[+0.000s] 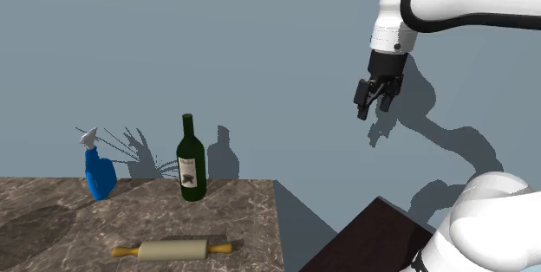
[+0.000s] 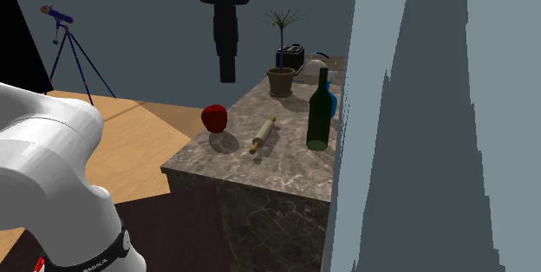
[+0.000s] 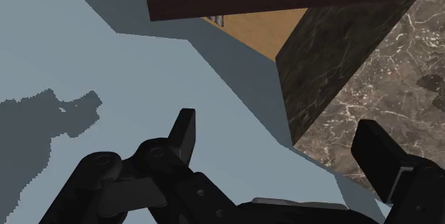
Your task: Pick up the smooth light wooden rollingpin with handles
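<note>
The light wooden rolling pin [image 1: 173, 249] with yellowish handles lies flat near the front edge of the brown marble counter [image 1: 52, 227]. In the second exterior view the rolling pin [image 2: 263, 134] rests between a red apple and a green bottle. My black gripper [image 1: 373, 110] hangs high in the air, well above the pin and past the counter's end toward the shoulder view's right. From the wrist, the gripper [image 3: 282, 144] is open, nothing between its fingers, with the counter's corner [image 3: 378, 94] beneath it. It appears as a dark column [image 2: 227, 54] above the counter's near end.
A dark green wine bottle [image 1: 191, 171] and a blue spray bottle [image 1: 98, 171] stand at the back by the grey wall. A red apple [image 2: 214, 118], a potted plant [image 2: 281, 75] and a dark toaster [image 2: 290, 56] share the counter. A telescope on a tripod [image 2: 65, 19] stands on the wooden floor.
</note>
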`<act>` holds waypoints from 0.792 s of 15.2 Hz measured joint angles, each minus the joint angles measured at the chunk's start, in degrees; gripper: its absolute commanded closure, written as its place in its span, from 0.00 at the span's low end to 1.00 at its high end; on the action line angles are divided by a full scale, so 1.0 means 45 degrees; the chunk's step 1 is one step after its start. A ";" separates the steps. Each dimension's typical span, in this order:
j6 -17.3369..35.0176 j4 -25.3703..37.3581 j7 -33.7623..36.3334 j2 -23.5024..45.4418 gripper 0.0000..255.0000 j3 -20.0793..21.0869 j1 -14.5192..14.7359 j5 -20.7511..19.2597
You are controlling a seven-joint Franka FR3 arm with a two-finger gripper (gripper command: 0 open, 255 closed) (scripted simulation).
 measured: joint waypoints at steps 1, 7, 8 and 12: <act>0.0000 0.0000 0.0000 0.0000 0.00 0.0000 0.0000 0.0000; 0.1888 -0.0314 -0.0134 0.1493 0.00 0.0617 0.0610 0.0344; 0.2239 -0.0343 -0.0141 0.1794 0.00 0.0758 0.0733 0.0413; 0.3716 -0.0334 -0.0301 0.3183 0.00 0.1236 0.1144 0.0545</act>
